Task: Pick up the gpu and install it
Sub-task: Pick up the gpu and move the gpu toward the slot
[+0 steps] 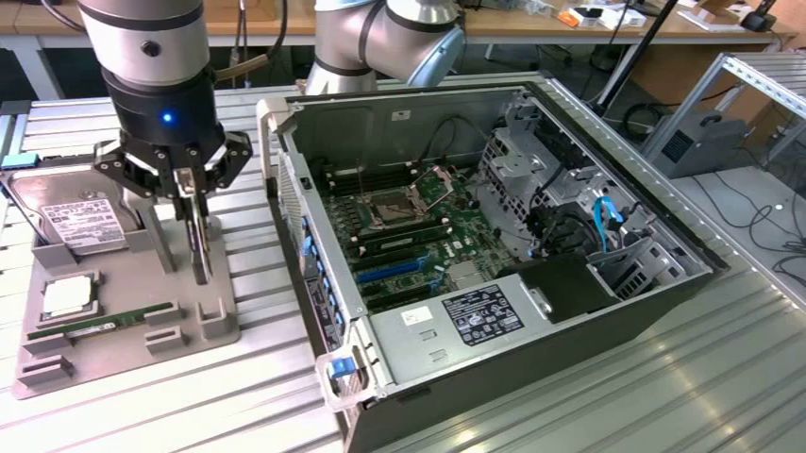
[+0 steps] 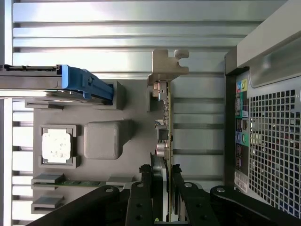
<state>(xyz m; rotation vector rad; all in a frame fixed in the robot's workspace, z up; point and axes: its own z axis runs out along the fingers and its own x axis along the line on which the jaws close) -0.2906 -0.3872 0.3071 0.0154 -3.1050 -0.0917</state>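
One step in hand: pickup; install not begun.
Place: the gpu [image 1: 198,241] [image 2: 165,117] hangs on edge above the matte gray holder [image 1: 189,326], beside the open computer case [image 1: 416,104].
Jaws: the gripper [image 1: 189,181] [image 2: 162,175] is narrow, seemingly clamping the card's upper edge.
Need: a square, firm hold on a thin, rigid board.
Materials: green board, black shroud, bright bent bracket [image 2: 167,66].

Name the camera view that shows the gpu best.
The wrist view: the gpu runs edge-on with its silver bracket clear and the claw shut on it from both sides. The exterior view shows it as a thin dark card held upright above the grey holder in the claw.
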